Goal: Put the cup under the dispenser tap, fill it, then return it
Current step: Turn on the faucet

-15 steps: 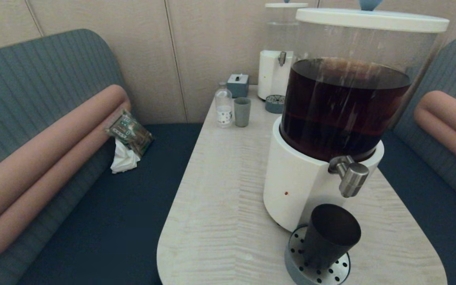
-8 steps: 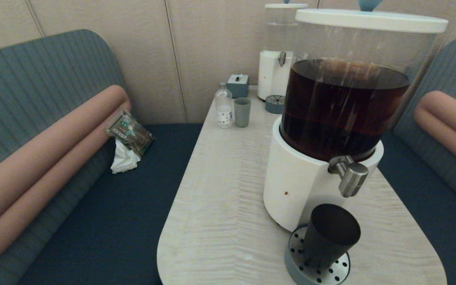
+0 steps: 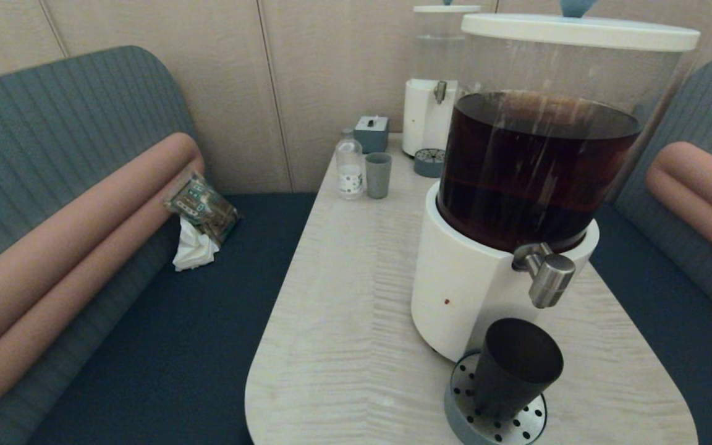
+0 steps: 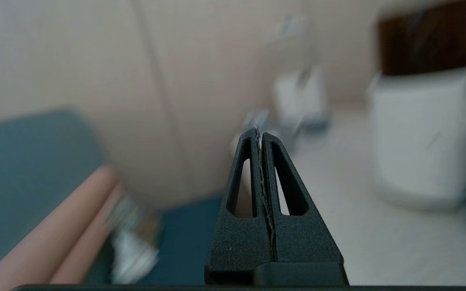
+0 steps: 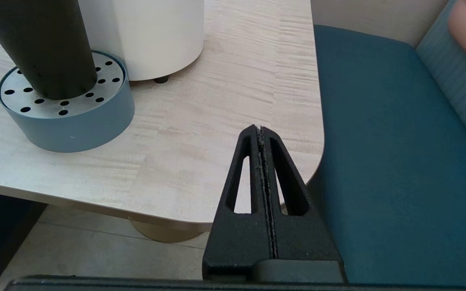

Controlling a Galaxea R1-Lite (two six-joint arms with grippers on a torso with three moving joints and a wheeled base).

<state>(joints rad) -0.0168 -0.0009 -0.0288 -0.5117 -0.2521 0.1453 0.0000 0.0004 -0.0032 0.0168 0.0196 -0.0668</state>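
Note:
The matte black cup (image 3: 515, 368) stands on the round perforated drip tray (image 3: 462, 415), directly below the brushed-silver dispenser tap (image 3: 546, 273) of the large dispenser (image 3: 532, 173) of dark brown liquid. The right wrist view shows the same cup (image 5: 41, 44) on the tray (image 5: 79, 121). My right gripper (image 5: 260, 130) is shut and empty, hovering off the table's near right corner, apart from the cup. My left gripper (image 4: 258, 133) is shut and empty, off the table's left side. Neither gripper appears in the head view.
A grey-green cup (image 3: 378, 175), a small clear bottle (image 3: 349, 165), a tissue box (image 3: 372, 132) and a smaller clear-liquid dispenser (image 3: 434, 93) stand at the table's far end. Blue bench seats flank the table (image 3: 343, 321); a packet and tissue (image 3: 198, 216) lie on the left seat.

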